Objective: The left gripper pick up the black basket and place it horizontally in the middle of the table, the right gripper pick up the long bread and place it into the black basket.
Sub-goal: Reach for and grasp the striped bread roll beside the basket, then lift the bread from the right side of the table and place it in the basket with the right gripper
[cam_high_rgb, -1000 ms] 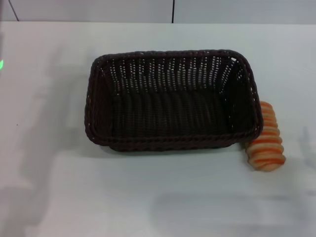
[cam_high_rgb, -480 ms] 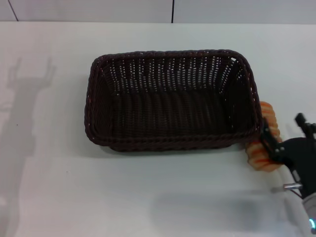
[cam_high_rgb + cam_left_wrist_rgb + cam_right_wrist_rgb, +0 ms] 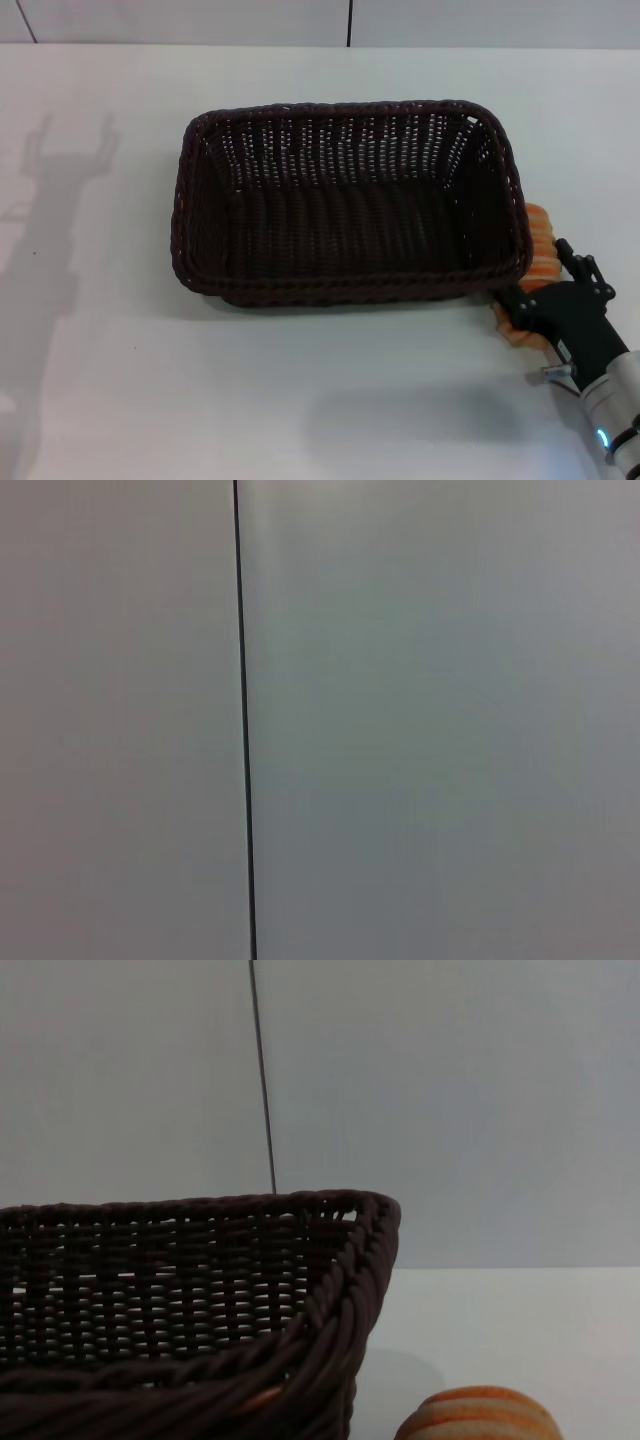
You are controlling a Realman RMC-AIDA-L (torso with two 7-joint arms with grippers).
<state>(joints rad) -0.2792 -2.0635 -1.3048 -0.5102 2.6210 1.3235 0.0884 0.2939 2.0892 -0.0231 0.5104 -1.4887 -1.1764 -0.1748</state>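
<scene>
Head view shows the dark woven wicker basket (image 3: 348, 200) already lying crosswise mid-tabletop (image 3: 300, 400), while the right tool (image 3: 551, 283), fingers spread astride the orange-striped ridged loaf (image 3: 538, 237) touching its right end, hasn't lifted it.

Black basket (image 3: 350, 200) occupies mid-table, long side across; interior holds nothing, open from above. Long bread (image 3: 540, 255) lies against the basket's right end wall, so no gap on that side. Right gripper (image 3: 548, 290) sits over the bread's near end, fingers spread. White table (image 3: 200, 400) bare in front, left, and behind the basket: free approach there.
</scene>
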